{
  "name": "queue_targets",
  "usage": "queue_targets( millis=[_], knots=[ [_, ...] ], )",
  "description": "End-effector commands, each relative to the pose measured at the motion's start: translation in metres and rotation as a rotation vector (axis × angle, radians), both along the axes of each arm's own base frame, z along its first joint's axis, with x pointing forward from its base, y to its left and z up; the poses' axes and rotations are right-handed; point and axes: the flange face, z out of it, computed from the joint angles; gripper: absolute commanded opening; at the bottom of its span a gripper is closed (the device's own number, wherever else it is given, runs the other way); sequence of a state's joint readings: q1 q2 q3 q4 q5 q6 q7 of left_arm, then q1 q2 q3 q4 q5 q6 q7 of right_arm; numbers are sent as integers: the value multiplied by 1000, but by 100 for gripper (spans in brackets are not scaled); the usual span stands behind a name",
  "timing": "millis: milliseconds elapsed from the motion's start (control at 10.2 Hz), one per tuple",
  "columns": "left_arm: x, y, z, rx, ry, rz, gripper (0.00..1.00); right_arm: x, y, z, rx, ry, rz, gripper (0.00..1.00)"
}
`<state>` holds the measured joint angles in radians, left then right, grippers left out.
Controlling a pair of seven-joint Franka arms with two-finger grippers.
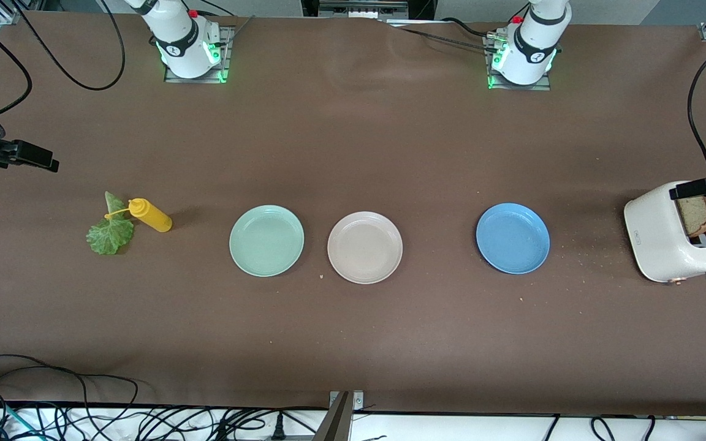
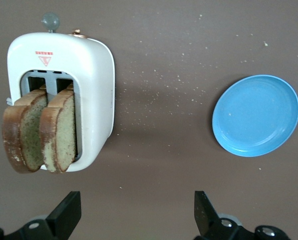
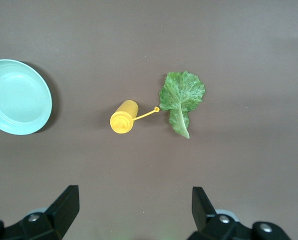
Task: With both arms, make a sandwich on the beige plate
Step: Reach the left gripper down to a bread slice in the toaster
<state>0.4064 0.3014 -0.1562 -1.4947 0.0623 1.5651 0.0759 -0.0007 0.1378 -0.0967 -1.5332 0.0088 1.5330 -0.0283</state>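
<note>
The beige plate (image 1: 364,247) sits bare at the table's middle, between a mint-green plate (image 1: 266,240) and a blue plate (image 1: 512,238). No made sandwich is in view. Two brown bread slices (image 2: 26,132) stand in the slots of a white toaster (image 1: 665,239) at the left arm's end. A green lettuce leaf (image 1: 110,233) lies flat at the right arm's end. My left gripper (image 2: 136,200) hangs open and holds nothing, high over the table beside the toaster (image 2: 96,75). High over the table by the lettuce (image 3: 181,97), my right gripper (image 3: 134,195) is open and holds nothing.
A yellow squeeze bottle (image 1: 151,215) stands upright, its nozzle touching the lettuce. Crumbs are scattered between the blue plate and the toaster. Cables trail along the table edge nearest the front camera.
</note>
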Motion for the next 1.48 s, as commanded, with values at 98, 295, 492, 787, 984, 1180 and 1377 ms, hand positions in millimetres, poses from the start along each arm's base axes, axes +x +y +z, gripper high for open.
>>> queue_targets(
  millis=[98,295,492,787,984,1180,1377],
  knots=[
    [4,27,-5,3,4,20,100,-1,1,2,22,-4,-5,100],
    [15,26,2,79,-16,-13,100,-1,2,3,22,-5,-4,100],
    [19,41,-13,132,-11,-18,100,0,2,2,22,-8,-4,100],
    [27,49,-31,132,-20,-35,100,1,5,2,24,-8,1,100],
    [26,65,-33,119,-53,-71,100,1,5,2,24,-8,1,100],
    [27,66,-39,116,-47,-82,100,1,7,2,24,-10,4,100],
    [28,64,-51,109,-64,-100,100,1,7,2,24,-10,5,100]
  ],
)
